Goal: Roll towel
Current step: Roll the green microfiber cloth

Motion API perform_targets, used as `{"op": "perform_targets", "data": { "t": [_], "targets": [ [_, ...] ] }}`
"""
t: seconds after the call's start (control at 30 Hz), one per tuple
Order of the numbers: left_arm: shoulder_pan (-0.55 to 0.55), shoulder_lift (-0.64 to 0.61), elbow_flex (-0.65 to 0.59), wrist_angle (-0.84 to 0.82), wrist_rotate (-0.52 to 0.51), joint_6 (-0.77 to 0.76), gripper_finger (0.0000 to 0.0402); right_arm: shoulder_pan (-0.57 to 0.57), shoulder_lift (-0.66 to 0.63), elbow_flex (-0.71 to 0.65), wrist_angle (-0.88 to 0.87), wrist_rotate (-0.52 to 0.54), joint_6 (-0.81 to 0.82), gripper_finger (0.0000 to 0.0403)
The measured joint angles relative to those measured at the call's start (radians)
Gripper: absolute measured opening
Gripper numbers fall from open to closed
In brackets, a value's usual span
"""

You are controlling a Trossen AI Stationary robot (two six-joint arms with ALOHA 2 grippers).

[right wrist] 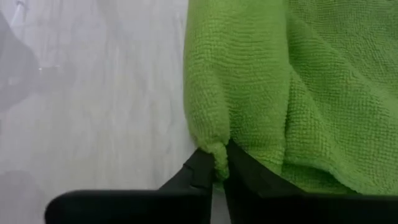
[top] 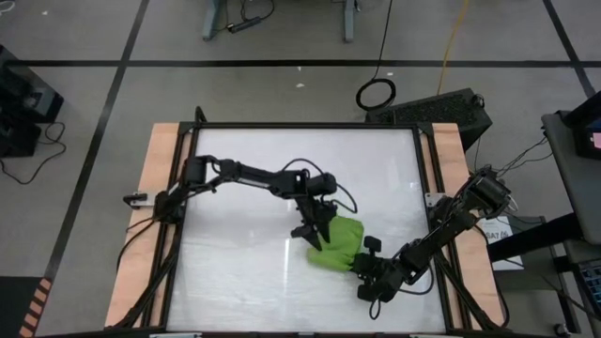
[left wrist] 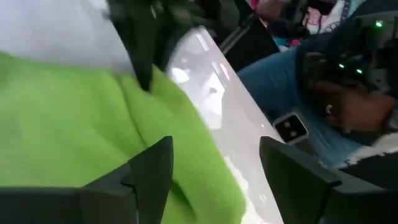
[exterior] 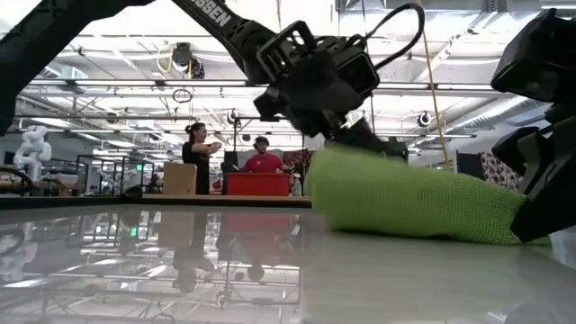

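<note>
The lime-green towel (top: pixel 340 242) lies bunched in a thick, partly rolled wad on the white table, right of centre and toward the near edge. It also shows in the low view as the towel (exterior: pixel 414 202). My left gripper (left wrist: pixel 214 180) stands open over the towel's left side, one finger above the cloth and one above bare table; whether it touches the cloth cannot be told. It shows from above as the left gripper (top: pixel 316 233). My right gripper (right wrist: pixel 219 171) is shut on the towel at its near right end, where the right gripper (top: pixel 362 256) meets the cloth. My right gripper pinches a small folded nub at the towel's edge (right wrist: pixel 217 155) between its two fingertips, only at their free ends. The fingers slant down at it from the table's near right side. The rest of the towel lies slack on the table beyond the fingers.
Bare glossy tabletop (top: pixel 244 268) lies left of the towel and toward the far edge. Wooden rails (top: pixel 155 216) run along the table's left and right sides. Two people (exterior: pixel 202 153) and a red bin (exterior: pixel 256 183) stand in the room beyond the table.
</note>
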Motion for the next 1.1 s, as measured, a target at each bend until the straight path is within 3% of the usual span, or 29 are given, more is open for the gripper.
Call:
{"op": "perform_targets", "data": {
  "t": [0.13, 0.33, 0.6, 0.8, 1.1],
  "targets": [
    [0.033, -0.015, 0.021, -0.019, -0.033, 0.025, 0.0230, 0.000, 0.000, 0.000, -0.002, -0.004, 0.000, 0.0012],
    [0.045, 0.005, 0.022, -0.040, -0.264, 0.147, 0.0212, 0.000, 0.000, -0.001, 0.001, -0.007, -0.004, 0.0004],
    [0.042, 0.088, 0.024, -0.119, -0.302, 0.203, 0.0188, 0.001, 0.000, -0.001, 0.016, -0.019, -0.007, 0.0005],
    [0.057, 0.082, 0.019, -0.248, -0.397, 0.234, 0.0173, -0.004, -0.028, -0.003, 0.012, -0.045, -0.034, 0.0005],
    [0.068, 0.079, 0.019, -0.343, -0.413, 0.225, 0.0170, -0.051, -0.066, -0.004, -0.013, -0.102, -0.105, 0.0005]
  ]
}}
